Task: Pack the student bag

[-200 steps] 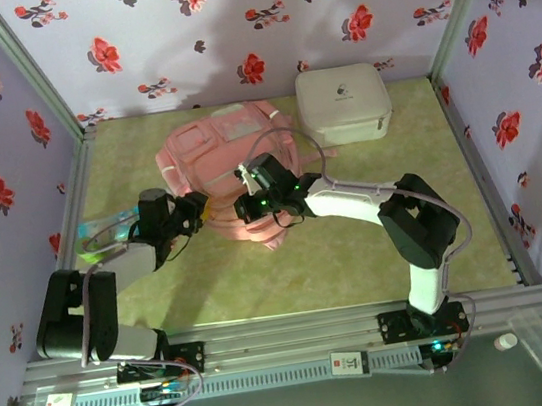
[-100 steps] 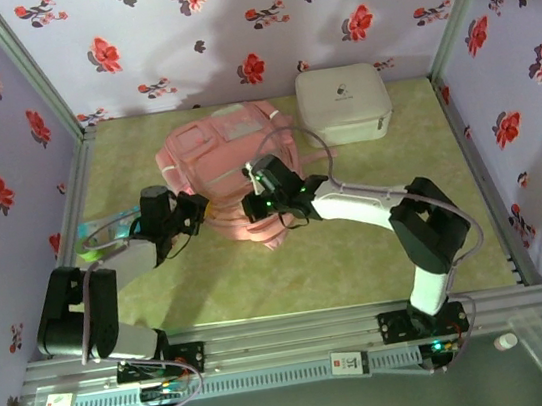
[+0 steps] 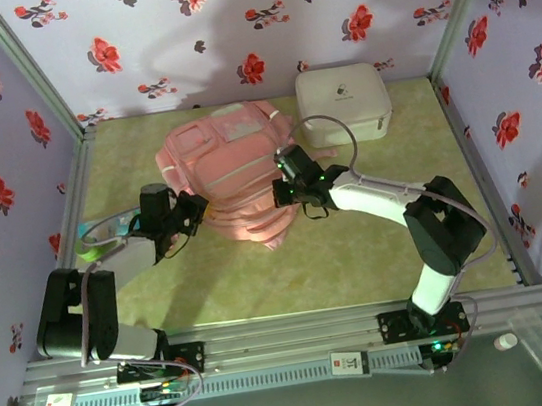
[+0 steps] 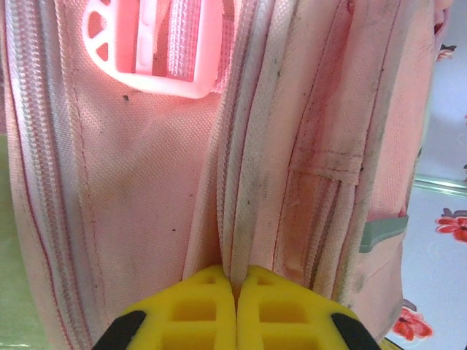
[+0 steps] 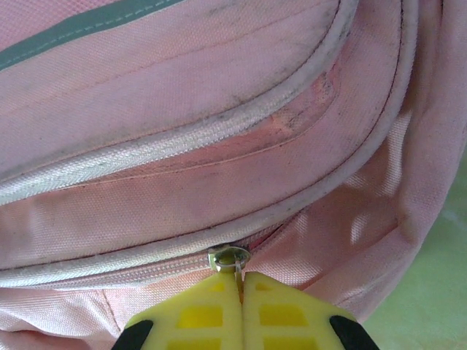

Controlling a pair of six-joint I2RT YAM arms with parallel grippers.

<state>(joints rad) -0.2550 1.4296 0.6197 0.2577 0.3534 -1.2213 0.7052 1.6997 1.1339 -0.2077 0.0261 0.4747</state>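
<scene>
1. While the student bag (image 3: 231, 168) is lying flat on the bench (image 3: 359, 251), midway across and nearer the far edge, the left hand (image 3: 195, 214) is meeting its left side and the right hand (image 3: 285, 194) is reaching onto its right part. A white case (image 3: 343, 102) is sitting just beside it, toward the far right corner.
2. In the left wrist view, the left hand (image 4: 235, 281) is clamping its yellow pads (image 4: 197, 306) on a piped seam (image 4: 232, 219) of the bag, below a pink buckle (image 4: 157, 47).
3. In the right wrist view, the right hand (image 5: 239, 281) is pinching the bag's metal zip pull (image 5: 230, 259), its pads closed tight.
</scene>
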